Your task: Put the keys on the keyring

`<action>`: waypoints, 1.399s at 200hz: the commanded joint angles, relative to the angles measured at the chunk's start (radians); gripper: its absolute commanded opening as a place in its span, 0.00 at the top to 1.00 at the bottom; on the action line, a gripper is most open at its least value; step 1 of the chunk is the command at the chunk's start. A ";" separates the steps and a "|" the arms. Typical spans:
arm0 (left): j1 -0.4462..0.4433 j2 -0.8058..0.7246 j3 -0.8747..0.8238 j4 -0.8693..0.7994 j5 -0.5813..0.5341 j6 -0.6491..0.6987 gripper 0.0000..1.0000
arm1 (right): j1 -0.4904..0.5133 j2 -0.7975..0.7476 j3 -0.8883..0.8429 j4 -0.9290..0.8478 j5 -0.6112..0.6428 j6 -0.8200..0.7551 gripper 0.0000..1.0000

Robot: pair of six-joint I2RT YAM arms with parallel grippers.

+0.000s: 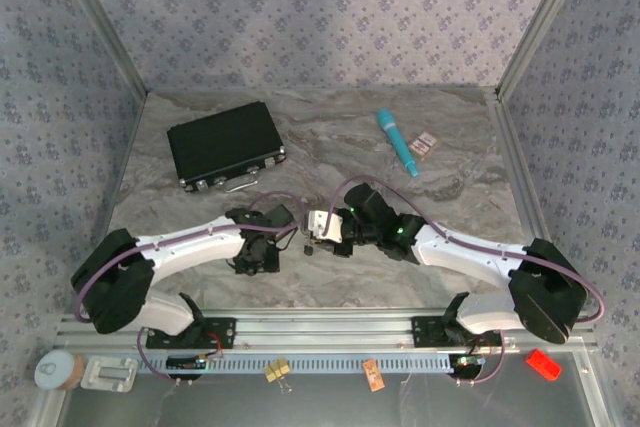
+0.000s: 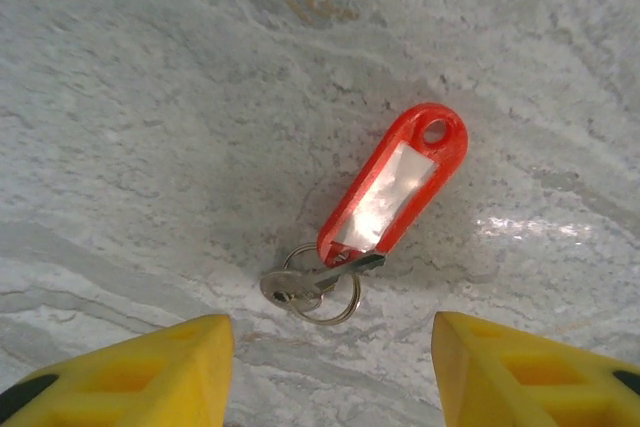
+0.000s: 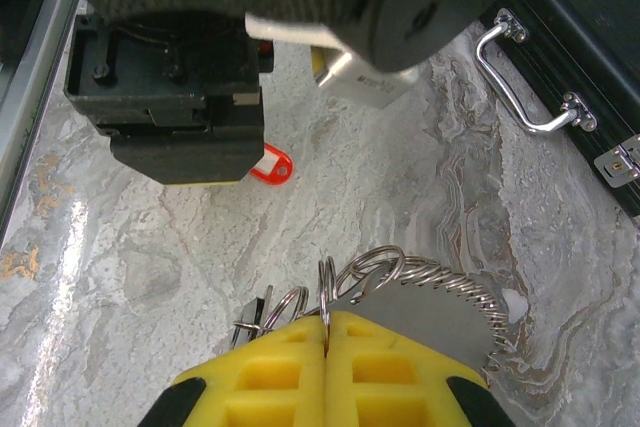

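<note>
A silver key (image 2: 300,285) lies on the marble table, joined by a small split ring to a red plastic tag (image 2: 395,187). My left gripper (image 2: 332,372) hovers just above and short of it, open, with nothing between its yellow fingers (image 2: 160,372). My right gripper (image 3: 326,332) is shut on one wire ring of the keyring (image 3: 440,297), a silvery metal loop edged with many small rings, held well above the table. The red tag (image 3: 272,165) peeks out under the left gripper's body (image 3: 165,97). In the top view both grippers, left (image 1: 262,252) and right (image 1: 315,239), meet near the table's front centre.
A shut black case (image 1: 225,145) lies at the back left, and its metal handle (image 3: 525,82) is close to the right gripper. A teal pen-like stick (image 1: 398,142) and two small cards (image 1: 427,144) lie at the back right.
</note>
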 commanded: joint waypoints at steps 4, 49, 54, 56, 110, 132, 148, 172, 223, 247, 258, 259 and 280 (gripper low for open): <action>0.019 0.031 -0.036 0.031 0.046 0.025 0.47 | 0.008 -0.028 0.018 -0.007 0.000 -0.010 1.00; 0.035 0.060 -0.047 0.048 0.053 0.039 0.61 | 0.008 -0.028 0.017 -0.002 0.000 -0.010 1.00; 0.039 0.059 -0.048 0.047 0.051 0.039 0.64 | 0.009 -0.028 0.017 -0.003 0.000 -0.011 1.00; 0.040 0.059 -0.048 0.047 0.050 0.039 0.65 | 0.008 -0.028 0.017 -0.003 0.000 -0.010 1.00; 0.043 -0.031 -0.013 -0.010 -0.032 0.041 0.87 | 0.010 -0.033 0.017 -0.006 0.003 -0.011 1.00; 0.043 -0.074 -0.005 -0.017 -0.045 0.038 0.91 | 0.010 -0.032 0.017 -0.006 0.003 -0.010 1.00; 0.043 -0.098 -0.008 -0.015 -0.051 0.029 0.92 | 0.010 -0.033 0.017 -0.008 0.004 -0.011 1.00; 0.048 -0.119 -0.010 -0.022 -0.062 0.011 0.81 | 0.011 -0.032 0.019 -0.011 0.004 -0.010 1.00; 0.187 -0.185 -0.103 0.087 0.018 -0.100 0.67 | 0.014 -0.030 0.019 -0.011 0.006 -0.010 1.00; 0.224 -0.177 -0.097 0.121 0.041 -0.112 0.67 | 0.017 -0.030 0.021 -0.015 0.008 -0.015 1.00; 0.225 -0.162 -0.075 0.120 0.041 -0.118 0.66 | 0.017 -0.030 0.023 -0.018 0.008 -0.015 1.00; 0.226 -0.161 -0.074 0.120 0.041 -0.119 0.66 | 0.017 -0.030 0.023 -0.018 0.008 -0.016 1.00; 0.214 -0.140 -0.047 0.121 0.048 -0.132 0.58 | 0.017 -0.032 0.020 -0.020 0.008 -0.016 1.00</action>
